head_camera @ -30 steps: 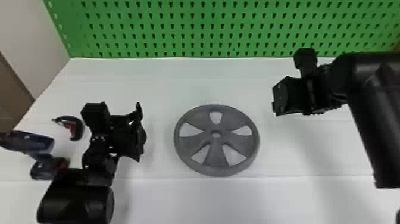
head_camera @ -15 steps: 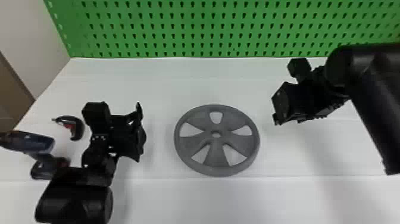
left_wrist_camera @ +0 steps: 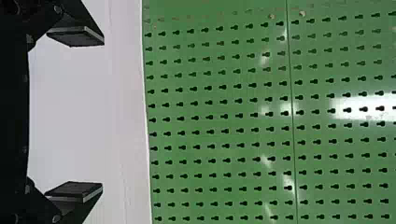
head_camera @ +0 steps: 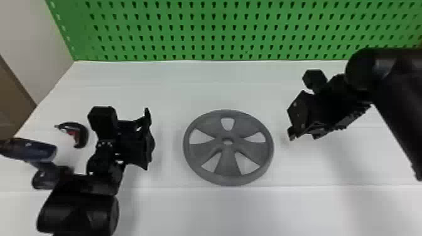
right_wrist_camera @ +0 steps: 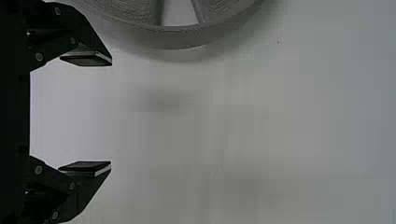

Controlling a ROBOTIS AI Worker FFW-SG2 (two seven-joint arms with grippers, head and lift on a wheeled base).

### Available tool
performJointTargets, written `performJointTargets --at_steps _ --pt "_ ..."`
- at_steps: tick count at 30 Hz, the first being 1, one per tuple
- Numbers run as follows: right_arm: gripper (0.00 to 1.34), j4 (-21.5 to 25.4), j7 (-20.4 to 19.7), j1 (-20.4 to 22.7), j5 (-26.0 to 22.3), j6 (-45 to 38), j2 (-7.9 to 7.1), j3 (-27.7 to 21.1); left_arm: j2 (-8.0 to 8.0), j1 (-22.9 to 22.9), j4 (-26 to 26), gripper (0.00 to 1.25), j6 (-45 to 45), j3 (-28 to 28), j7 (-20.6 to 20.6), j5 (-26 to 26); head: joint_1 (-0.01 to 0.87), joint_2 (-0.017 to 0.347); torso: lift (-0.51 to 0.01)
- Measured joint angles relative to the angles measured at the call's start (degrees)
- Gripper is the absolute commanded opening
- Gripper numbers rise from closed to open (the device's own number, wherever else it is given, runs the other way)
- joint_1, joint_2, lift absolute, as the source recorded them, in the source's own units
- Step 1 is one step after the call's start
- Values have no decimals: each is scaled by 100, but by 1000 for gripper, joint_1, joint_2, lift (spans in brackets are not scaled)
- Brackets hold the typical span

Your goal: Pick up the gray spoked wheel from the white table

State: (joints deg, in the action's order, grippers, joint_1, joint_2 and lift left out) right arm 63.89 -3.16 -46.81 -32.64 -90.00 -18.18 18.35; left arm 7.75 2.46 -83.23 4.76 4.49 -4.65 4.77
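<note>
In the head view the gray spoked wheel [head_camera: 227,164] lies flat on the white table [head_camera: 201,213]. My right gripper [head_camera: 292,135] is just right of its rim, tilted downward and not touching it. In the right wrist view this gripper [right_wrist_camera: 111,114] stands open with nothing between its fingers, and part of the wheel [right_wrist_camera: 177,37] shows beyond one finger. My left gripper [head_camera: 149,141] is left of the wheel, apart from it. The left wrist view has that gripper [left_wrist_camera: 103,114] open and holding nothing.
A dark blue power drill [head_camera: 31,150] and a small black-and-red tool [head_camera: 78,133] lie at the table's left, near the left arm. A green pegboard [head_camera: 213,31] rises along the table's back edge.
The right arm has turned its gripper and lowered it toward the front, bringing it nearer the wheel's right rim. The left arm has barely moved, and the wheel is where it was.
</note>
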Motion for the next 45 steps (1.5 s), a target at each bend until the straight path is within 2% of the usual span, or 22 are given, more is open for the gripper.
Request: performJointTargets --at_steps 18,27,38,45 --pt "867 -8 0 -114 -45 0 -78 352 37 0 0 1071 -44 48 -52 53 770 44 -98" --pt "867 -16 0 -143 -261 99 -121 514 50 8 0 1071 -63 63 -54 74 770 44 -98" --pt "867 -211 0 -344 -98 5 37 668 63 33 0 1071 -87 89 -62 108 770 44 -98" --pt "867 -433 0 -492 118 0 243 600 69 36 0 1071 -119 93 -79 120 770 44 -98"
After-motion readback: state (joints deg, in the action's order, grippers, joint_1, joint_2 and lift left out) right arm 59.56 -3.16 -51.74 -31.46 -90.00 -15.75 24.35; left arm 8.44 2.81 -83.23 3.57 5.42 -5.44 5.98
